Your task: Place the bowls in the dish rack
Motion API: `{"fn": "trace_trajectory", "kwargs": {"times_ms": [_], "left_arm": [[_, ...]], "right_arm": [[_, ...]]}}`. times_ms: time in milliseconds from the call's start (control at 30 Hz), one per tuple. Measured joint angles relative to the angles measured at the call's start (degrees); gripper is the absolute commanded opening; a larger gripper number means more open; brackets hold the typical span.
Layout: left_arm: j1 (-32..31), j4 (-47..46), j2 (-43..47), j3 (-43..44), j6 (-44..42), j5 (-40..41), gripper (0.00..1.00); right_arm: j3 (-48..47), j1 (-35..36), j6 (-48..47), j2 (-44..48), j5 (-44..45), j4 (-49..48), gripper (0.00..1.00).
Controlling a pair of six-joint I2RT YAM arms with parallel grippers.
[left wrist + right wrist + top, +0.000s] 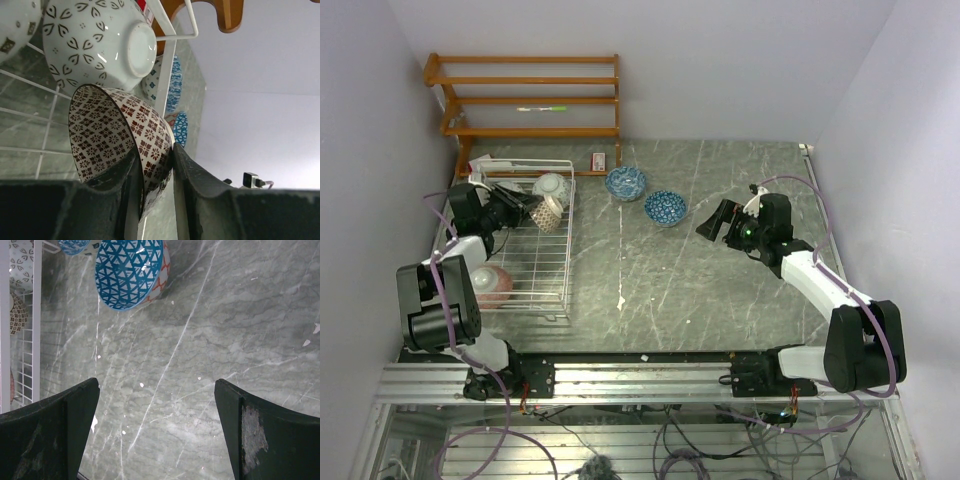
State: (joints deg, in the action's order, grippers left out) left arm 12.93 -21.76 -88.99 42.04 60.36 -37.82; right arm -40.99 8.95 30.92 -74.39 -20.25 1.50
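Note:
The white wire dish rack (567,250) stands at the left. My left gripper (535,208) is inside its far end, opening around the rim of a brownish patterned bowl (549,213), on edge (110,135) with one finger inside and one outside. A pale leaf-patterned bowl (552,185) rests just beyond it (95,42). A pink bowl (490,283) sits at the rack's near end. Two blue bowls (625,182) (665,207) stand on the table right of the rack. My right gripper (712,222) is open and empty, right of the nearer blue bowl (129,270).
An orange-brown wooden shelf unit (525,100) stands against the back wall behind the rack, with a green pen on it. A small red item (600,160) lies by the back wall. Grey marbled tabletop (200,340) lies under my right gripper.

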Motion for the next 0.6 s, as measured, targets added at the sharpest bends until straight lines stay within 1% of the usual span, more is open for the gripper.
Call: {"fn": "trace_trajectory", "kwargs": {"times_ms": [33,67,133,167,333,600], "left_arm": [[0.0,1.55,0.33,0.59,-0.92,0.59,0.36],[0.0,3.04,0.63,1.14,-1.86,1.16,0.39],[0.0,5.2,1.09,1.92,-3.41,2.03,0.47],[0.02,6.38,1.29,2.25,-4.31,2.4,0.5],[0.17,11.1,2.45,2.54,-7.1,3.67,0.5],[0.44,13.6,3.54,2.69,-8.92,3.8,0.51]], "right_arm": [[0.0,0.0,0.0,0.0,0.02,0.0,1.0],[0.0,0.0,0.0,0.0,0.02,0.0,1.0],[0.0,0.0,0.0,0.0,-0.09,0.0,1.0],[0.02,0.0,0.0,0.0,-0.13,-0.02,1.0],[0.33,0.0,0.13,0.0,-0.44,-0.39,1.0],[0.39,0.0,0.17,0.0,-0.85,-0.46,1.0]]}}
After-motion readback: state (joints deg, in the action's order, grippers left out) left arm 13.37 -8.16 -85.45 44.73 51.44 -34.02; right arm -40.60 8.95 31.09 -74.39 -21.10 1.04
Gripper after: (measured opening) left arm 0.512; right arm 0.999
